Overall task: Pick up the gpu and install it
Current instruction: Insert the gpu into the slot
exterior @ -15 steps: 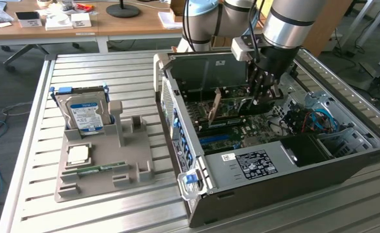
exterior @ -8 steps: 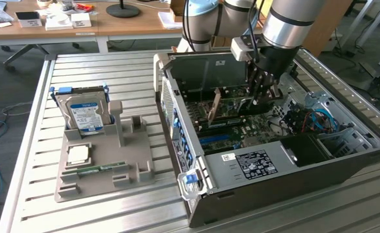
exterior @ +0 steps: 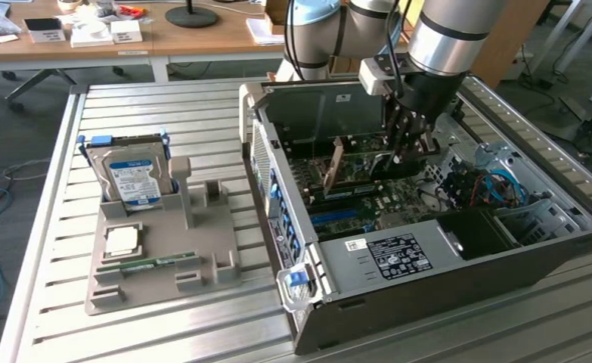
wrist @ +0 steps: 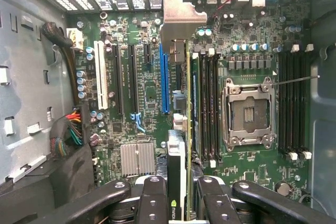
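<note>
In the wrist view the gpu shows edge-on, a thin card with a silver bracket at its far end. It stands upright over the green motherboard, just beside the long blue slot; I cannot tell whether it touches a slot. My gripper is shut on the gpu, one black finger on each face. In the exterior view my gripper reaches down inside the open computer case, over the motherboard.
Left of the case stands a grey holder with a silver hard drive, a CPU chip and a green RAM stick. Cables lie in the case's right part. A wooden desk is behind the metal table.
</note>
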{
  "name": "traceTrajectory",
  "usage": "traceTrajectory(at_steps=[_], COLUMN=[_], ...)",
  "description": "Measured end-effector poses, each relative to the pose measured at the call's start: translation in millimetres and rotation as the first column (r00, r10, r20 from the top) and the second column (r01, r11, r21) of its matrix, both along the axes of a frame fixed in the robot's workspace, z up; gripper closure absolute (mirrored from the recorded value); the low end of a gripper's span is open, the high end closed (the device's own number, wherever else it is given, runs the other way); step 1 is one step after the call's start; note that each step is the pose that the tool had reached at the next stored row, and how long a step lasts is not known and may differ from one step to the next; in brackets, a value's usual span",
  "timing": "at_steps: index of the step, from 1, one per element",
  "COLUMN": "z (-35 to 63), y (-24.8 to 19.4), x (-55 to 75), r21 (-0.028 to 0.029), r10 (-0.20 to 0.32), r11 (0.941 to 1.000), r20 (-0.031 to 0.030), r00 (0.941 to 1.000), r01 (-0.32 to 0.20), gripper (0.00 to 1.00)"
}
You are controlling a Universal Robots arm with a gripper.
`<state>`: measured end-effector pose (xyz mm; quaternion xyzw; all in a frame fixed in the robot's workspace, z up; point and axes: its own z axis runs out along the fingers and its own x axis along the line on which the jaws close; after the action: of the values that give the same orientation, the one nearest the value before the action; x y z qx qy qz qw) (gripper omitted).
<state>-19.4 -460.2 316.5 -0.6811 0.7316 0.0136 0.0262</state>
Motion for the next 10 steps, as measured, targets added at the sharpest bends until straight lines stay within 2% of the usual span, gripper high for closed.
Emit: traceTrajectory(at_steps=[10], z=[0.0], y=[0.2], x=[-1.1], r21=[0.0], r10=[0.0], r11=[1.0], r20=[-0.0001], r00=[1.0], r01=[0.0], gripper=[0.73])
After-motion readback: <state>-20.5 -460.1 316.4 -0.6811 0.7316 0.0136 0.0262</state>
